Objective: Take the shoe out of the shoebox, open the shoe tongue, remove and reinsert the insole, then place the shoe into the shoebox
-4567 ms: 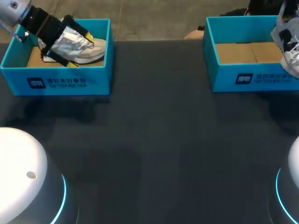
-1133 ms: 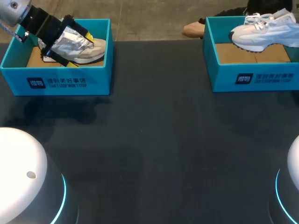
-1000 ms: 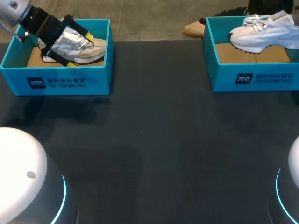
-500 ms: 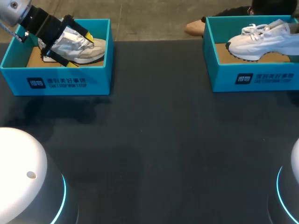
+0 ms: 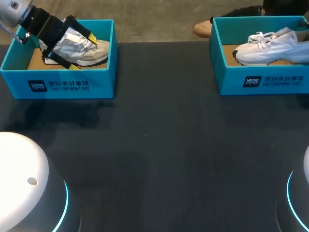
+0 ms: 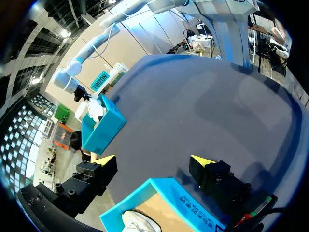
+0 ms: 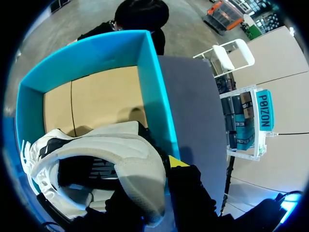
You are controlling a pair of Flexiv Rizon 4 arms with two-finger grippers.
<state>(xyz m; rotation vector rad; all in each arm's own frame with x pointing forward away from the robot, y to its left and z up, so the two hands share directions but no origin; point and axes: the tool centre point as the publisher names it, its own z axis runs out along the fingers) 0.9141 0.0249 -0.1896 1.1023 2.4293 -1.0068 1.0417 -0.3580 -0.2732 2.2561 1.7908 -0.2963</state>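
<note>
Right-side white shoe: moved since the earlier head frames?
Yes. The white shoe has come down. Earlier it hung above the rim of the right shoebox; now it is low inside the box, behind its front wall.

A: Where's the white shoe?
B: Inside the teal shoebox, above its cardboard floor — heel collar opening toward the wrist, one yellow fingertip against the heel's outer side.

Dark grey tabletop, unevenly lit
</note>
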